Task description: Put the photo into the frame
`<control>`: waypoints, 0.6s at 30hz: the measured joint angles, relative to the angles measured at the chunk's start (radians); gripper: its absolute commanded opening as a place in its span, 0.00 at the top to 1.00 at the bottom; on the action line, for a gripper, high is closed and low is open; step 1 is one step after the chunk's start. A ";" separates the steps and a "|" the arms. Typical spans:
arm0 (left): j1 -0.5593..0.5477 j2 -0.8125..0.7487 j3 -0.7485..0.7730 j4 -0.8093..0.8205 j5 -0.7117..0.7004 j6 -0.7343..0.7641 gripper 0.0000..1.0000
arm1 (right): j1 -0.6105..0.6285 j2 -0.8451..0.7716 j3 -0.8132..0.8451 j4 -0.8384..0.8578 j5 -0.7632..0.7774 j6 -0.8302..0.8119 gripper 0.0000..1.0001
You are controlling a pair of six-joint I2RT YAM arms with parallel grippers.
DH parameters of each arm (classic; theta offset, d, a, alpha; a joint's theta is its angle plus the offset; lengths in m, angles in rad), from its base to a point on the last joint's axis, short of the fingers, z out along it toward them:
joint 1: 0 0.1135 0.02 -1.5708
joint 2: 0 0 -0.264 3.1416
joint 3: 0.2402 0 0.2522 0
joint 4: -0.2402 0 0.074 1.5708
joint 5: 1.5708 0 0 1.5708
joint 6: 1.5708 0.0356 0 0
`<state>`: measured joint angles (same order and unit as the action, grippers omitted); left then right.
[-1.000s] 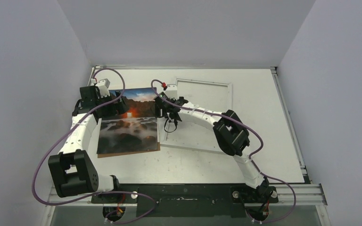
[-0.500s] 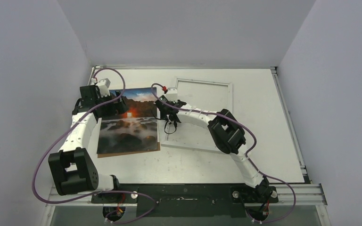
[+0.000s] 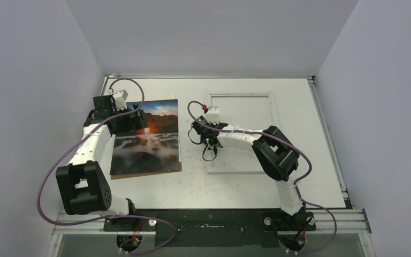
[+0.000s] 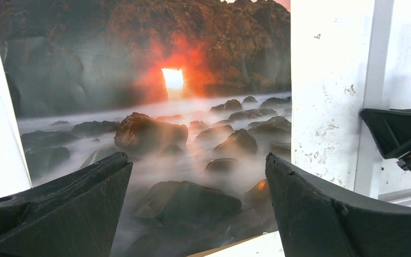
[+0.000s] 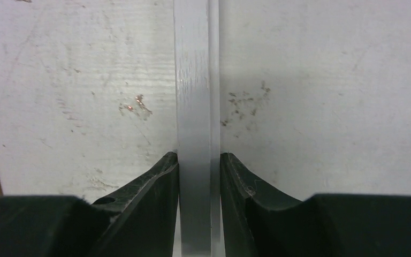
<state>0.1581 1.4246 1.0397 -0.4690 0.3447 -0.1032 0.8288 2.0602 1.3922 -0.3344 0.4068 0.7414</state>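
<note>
Right wrist: right gripper on frame

White scuffed tabletop filling the centre, thin brown board edge showing left of centre, plain pale walls at left, back and right, silver rail and black plate along the bottom.

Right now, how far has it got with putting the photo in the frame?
Nothing is finished. The photo lies flat, apart from the frame. In hand: the right gripper pinches the frame's edge; the left gripper hovers open over the photo. Left: getting the photo inside.
</note>
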 measured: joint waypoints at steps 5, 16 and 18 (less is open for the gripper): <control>-0.006 0.042 0.014 -0.029 -0.001 0.016 0.04 | -0.003 -0.067 -0.092 -0.004 0.027 0.039 0.79; 0.013 0.074 0.135 -0.158 -0.009 0.100 0.04 | -0.003 -0.075 -0.039 -0.028 0.068 0.040 0.26; 0.040 0.095 0.179 -0.186 -0.020 0.136 0.04 | -0.002 -0.087 -0.020 -0.032 0.066 0.027 0.22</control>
<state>0.1978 1.5196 1.2186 -0.6552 0.3244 0.0326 0.8265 1.9728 1.3720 -0.3668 0.4725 0.7681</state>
